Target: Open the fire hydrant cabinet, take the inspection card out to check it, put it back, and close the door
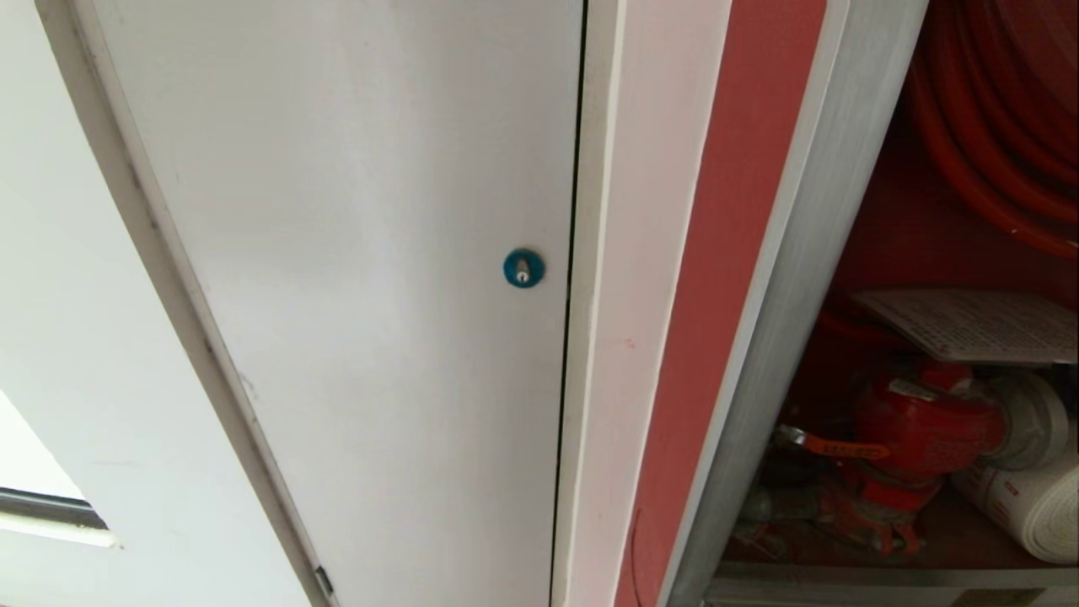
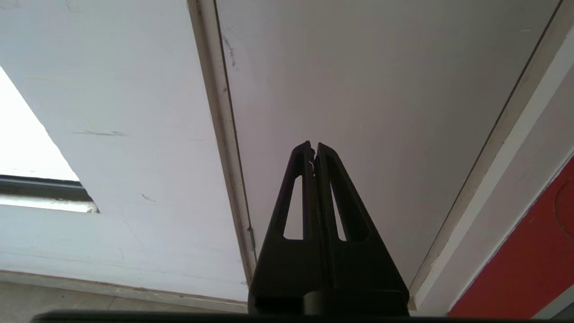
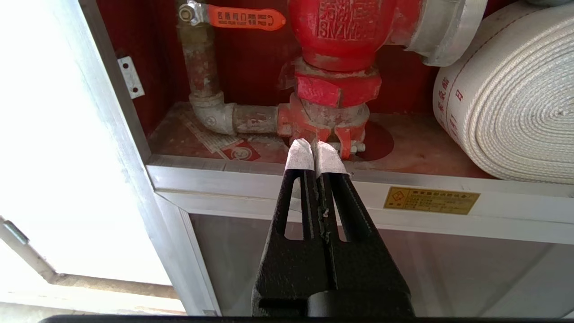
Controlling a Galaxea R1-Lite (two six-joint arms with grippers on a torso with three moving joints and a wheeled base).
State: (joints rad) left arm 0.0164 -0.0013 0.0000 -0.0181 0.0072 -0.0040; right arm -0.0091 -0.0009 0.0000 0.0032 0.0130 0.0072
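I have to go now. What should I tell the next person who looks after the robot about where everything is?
Left end effector: shut, empty, facing the white panel door with the blue lock.
Right end effector: shut, empty, in front of the fire hydrant cabinet, pointing at the base of the red valve.
The cabinet stands open. The inspection card lies inside, above the valve, below the coiled red hose. The cabinet's own door is not in view.
Done: cabinet open.
Whether the card has already been checked cannot be told. If not, take it out, check it and put it back. Then close the door.
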